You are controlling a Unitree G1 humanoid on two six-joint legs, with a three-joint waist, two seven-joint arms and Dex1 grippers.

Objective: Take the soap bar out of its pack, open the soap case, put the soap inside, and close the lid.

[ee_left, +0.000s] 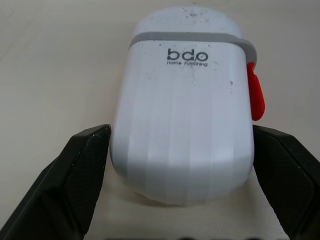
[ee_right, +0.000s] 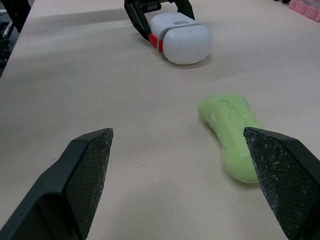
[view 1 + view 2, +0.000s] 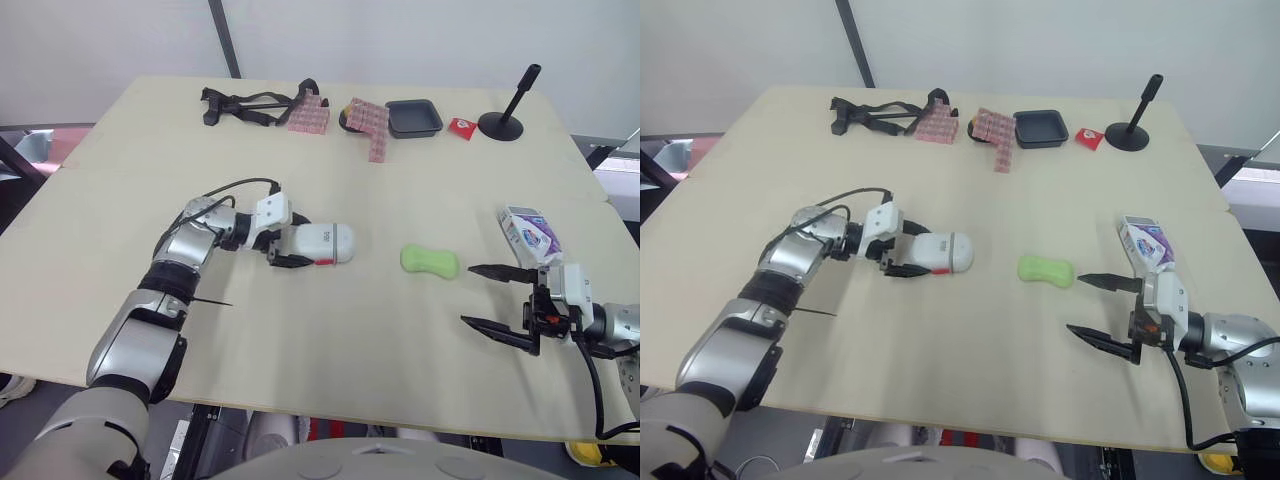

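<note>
A white soap case with a red latch lies closed on its side at the middle left of the table. My left gripper is shut on the case's near end, with one finger pressed against each long side. The bare green soap bar lies on the table to the right of the case. Its white and purple pack rests near the right edge. My right gripper stands open low over the table just right of the soap, holding nothing, and the soap lies ahead of its fingers.
Along the far edge lie a black strap bundle, two stacks of pink blocks, a black tray, a small red item and a black stand. The table's right edge runs close to the pack.
</note>
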